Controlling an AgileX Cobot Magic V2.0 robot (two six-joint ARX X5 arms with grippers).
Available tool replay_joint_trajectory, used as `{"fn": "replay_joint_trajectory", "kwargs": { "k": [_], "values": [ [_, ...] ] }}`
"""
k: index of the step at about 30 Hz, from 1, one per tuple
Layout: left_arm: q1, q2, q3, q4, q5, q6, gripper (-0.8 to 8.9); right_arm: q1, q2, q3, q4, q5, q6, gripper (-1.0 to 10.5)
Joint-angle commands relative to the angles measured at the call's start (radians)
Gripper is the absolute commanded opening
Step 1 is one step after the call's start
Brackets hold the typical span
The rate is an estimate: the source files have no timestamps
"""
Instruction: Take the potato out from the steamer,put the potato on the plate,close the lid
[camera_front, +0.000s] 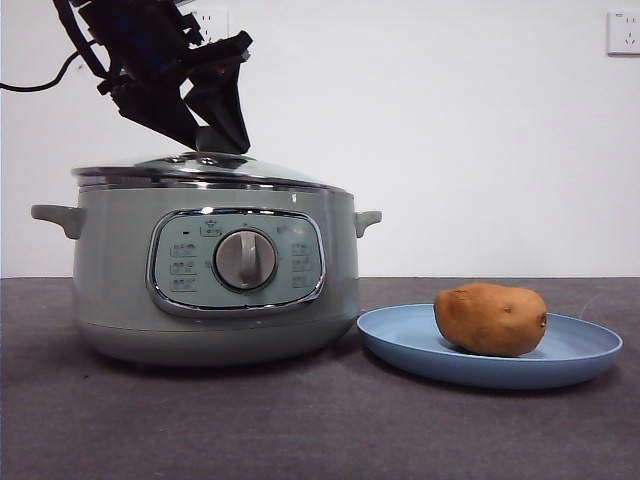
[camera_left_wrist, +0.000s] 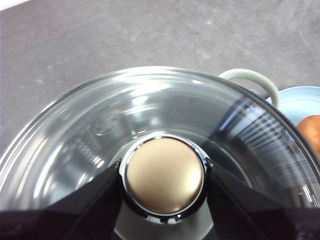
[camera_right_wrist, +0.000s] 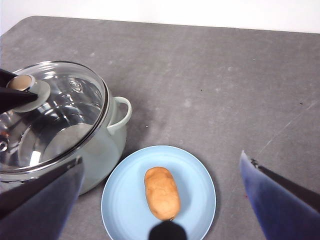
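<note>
left tool (camera_front: 222, 140), upper left of frame, clamped the lid (camera_front: 205, 168) knob on the steamer (camera_front: 215, 280); release should be straight up; right tool (camera_right_wrist: 162, 200) gaped wide, empty.

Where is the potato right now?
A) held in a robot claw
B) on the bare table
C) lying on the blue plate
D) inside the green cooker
C: the potato lies on the plate beside the steamer, while the left gripper has its jaws on either side of the knob of the lid, and the right gripper is open above the plate, holding nothing.
</note>
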Motion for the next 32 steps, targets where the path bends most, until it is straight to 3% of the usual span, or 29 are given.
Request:
{"fn": "replay_joint_trajectory", "kwargs": {
  "k": [1,12,18,32],
  "values": [
    [0.002,0.05,0.0,0.001,0.023,-0.008,-0.09,0.0,-0.002,-0.005,0.005,-0.002,0.003,5.3],
    [0.003,0.093,0.0,-0.044,0.019,-0.053,0.14,0.0,-0.002,-0.005,0.004,-0.008,0.003,5.3],
    [0.01,0.093,0.002,-0.063,0.018,-0.101,4.76,0.0,-0.002,-0.005,0.004,-0.008,0.003,5.3],
    [0.009,-0.039,0.088,-0.04,0.017,-0.104,4.76,0.0,-0.002,-0.005,-0.023,-0.008,0.003,5.3]
  ]
}}
